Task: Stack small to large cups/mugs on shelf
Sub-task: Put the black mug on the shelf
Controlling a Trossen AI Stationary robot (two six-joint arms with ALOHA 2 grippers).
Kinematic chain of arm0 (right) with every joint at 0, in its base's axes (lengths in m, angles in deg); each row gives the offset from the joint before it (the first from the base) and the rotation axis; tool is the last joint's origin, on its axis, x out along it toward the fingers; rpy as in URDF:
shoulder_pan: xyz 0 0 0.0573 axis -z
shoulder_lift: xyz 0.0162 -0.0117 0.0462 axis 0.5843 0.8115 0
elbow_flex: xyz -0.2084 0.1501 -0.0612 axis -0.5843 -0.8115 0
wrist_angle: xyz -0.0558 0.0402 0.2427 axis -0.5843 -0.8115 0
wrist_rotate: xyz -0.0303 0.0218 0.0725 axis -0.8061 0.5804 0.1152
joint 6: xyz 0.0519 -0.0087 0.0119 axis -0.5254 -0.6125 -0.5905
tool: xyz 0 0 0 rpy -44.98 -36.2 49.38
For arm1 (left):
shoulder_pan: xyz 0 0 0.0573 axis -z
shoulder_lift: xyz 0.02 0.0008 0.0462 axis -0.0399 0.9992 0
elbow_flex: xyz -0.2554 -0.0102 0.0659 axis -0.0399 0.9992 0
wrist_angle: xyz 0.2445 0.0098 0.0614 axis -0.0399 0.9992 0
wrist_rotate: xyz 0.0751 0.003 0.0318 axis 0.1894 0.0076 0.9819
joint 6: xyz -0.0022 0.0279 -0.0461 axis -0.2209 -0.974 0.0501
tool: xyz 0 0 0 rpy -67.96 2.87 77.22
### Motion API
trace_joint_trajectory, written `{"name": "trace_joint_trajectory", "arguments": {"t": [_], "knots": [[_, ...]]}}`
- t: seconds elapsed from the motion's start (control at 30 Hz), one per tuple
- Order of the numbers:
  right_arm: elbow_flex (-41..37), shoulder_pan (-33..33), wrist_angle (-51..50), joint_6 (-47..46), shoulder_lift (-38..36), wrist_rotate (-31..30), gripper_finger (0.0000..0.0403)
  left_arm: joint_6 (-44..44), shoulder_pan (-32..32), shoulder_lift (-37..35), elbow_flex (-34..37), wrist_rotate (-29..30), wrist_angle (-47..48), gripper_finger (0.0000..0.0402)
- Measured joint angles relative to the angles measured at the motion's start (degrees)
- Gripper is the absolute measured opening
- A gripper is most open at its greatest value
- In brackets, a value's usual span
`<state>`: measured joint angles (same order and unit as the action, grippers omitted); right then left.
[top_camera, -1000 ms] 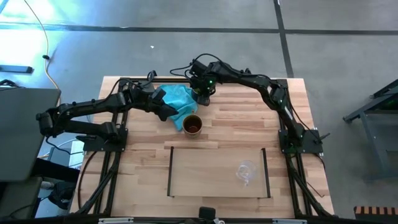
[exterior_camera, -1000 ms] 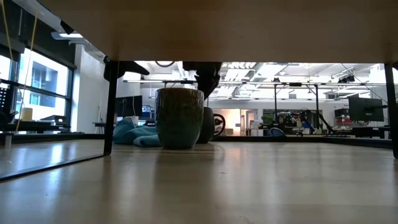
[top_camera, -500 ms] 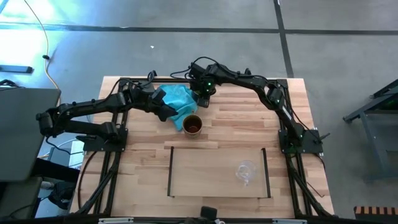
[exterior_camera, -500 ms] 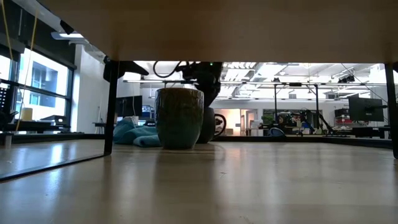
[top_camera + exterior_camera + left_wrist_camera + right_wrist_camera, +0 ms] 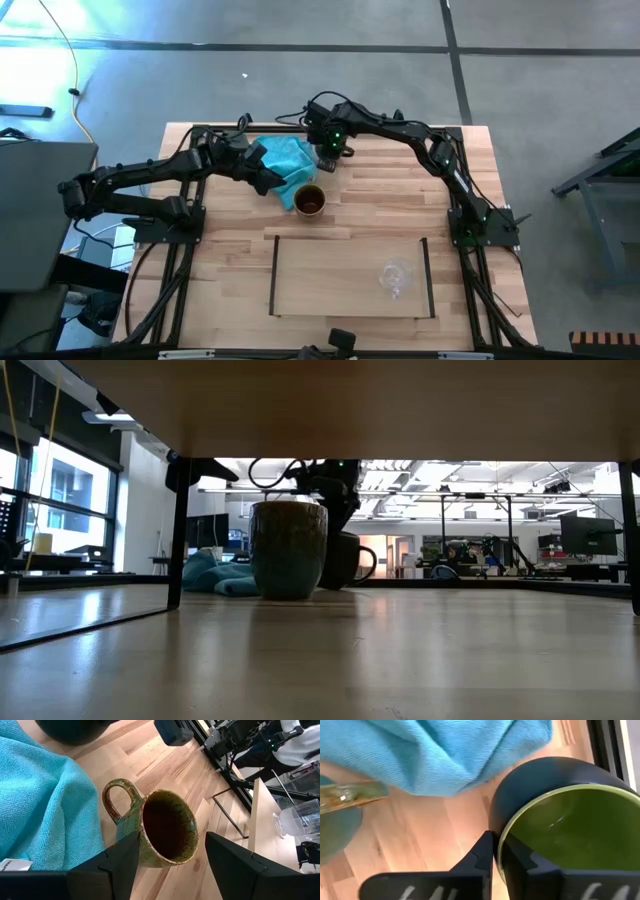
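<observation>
The cups are spread apart: the small clear glass cup (image 5: 394,276) already stands on the shelf (image 5: 330,290), toward its right rail, while the two mugs wait on the surface (image 5: 390,190) beyond the shelf's far edge, next to the turquoise cloth (image 5: 285,158). We judge the glass is placed first as the base of the order, so a mug must come next.

The right claw (image 5: 495,851) is pinched on the rim of the dark mug with the green inside (image 5: 560,820), one finger inside the wall and one outside. In the low view the mug's base looks level with or barely above the surface; we cannot tell which. A rim grip suits carrying it upright to the shelf.

The right arm reaches far across, bent over the surface's far edge beside the cloth. The left arm stretches in from the left, its claw (image 5: 170,855) half open and empty, fingers well above and to the left of the glazed mug with the brown inside (image 5: 160,827), handle toward the cloth.
</observation>
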<state>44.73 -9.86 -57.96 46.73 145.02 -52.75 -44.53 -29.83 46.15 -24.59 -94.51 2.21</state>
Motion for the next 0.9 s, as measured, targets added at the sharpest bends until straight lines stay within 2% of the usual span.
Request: {"name": "trace_joint_trajectory", "arguments": {"t": [0.17,0.4,0.5,0.63,0.9], "knots": [[2.02,0.82,-2.42,-4.98,0.07,-0.39,0.0003,0.33,0.00,0.00,0.00,-0.13,-0.02,0.0215],[11.74,2.55,-10.33,-10.50,-0.08,-0.26,0.0002,0.81,0.00,0.00,-0.01,-0.15,-0.15,0.0215],[9.71,3.51,-11.97,-15.71,-2.19,2.13,0.0001,1.00,0.01,0.02,0.00,-0.17,-0.17,0.0215],[9.33,3.81,-18.97,-20.59,-2.51,4.03,0.0001,1.20,0.00,0.02,0.00,-0.23,-0.28,0.0215],[8.93,3.08,-19.99,-28.97,-2.58,9.13,0.0000,1.22,0.01,0.02,-0.01,-0.38,-0.26,0.0215]]}}
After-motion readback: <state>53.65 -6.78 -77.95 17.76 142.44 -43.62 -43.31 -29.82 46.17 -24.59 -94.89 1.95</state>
